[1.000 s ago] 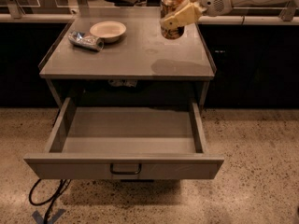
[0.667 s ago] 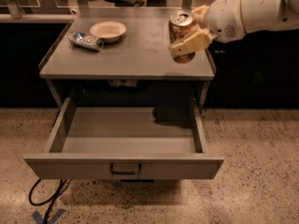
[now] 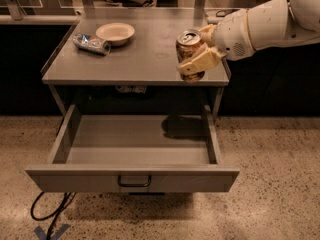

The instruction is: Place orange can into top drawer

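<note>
The orange can, orange-gold with a silver top and pull tab, is held upright in my gripper, whose cream fingers are shut around its body. It hangs in the air over the front right corner of the grey cabinet top. The top drawer stands pulled wide open below, empty, its flat front panel and small dark handle facing the camera. The can's shadow falls on the drawer floor at the back right.
A crushed silver-blue can and a shallow cream bowl sit at the back left of the cabinet top. A black cable lies on the speckled floor at the lower left. Dark counters run behind.
My arm has carried the orange can forward and down, from above the back right of the cabinet top to its front right edge over the open drawer.
</note>
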`<state>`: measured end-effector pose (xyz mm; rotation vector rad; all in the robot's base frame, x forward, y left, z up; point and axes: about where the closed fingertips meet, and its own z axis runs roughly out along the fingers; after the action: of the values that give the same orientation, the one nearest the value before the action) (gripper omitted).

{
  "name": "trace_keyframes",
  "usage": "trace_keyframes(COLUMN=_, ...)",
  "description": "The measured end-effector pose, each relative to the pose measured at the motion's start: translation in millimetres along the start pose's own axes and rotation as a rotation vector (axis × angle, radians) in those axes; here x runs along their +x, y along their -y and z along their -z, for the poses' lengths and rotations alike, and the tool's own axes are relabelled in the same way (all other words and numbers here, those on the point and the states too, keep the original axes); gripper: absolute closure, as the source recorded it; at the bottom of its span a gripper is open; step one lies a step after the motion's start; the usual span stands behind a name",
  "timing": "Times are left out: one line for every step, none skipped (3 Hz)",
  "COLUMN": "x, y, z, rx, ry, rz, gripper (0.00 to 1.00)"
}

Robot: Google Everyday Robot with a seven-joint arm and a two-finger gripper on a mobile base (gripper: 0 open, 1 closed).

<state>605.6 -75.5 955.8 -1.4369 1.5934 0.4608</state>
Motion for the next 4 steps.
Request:
trace_keyframes(x=7.4, y=-5.9, z=-9.6, rx=-0.031, ry=-0.013, rz=-0.009, gripper=1.00)
trace_keyframes(x=47.2, y=-31.0, z=-43.7, rx=-0.102, ry=-0.036, rz=-0.065, gripper=1.00)
trace_keyframes(x=96.5, y=-73.1, z=-86.9, rx=-0.197, ry=-0.076, rz=-0.130, gripper=1.00)
trace_keyframes(x=150.8, y=-124.4, z=-129.0, rx=-0.281, ry=-0.142, rz=-0.163, gripper=1.00)
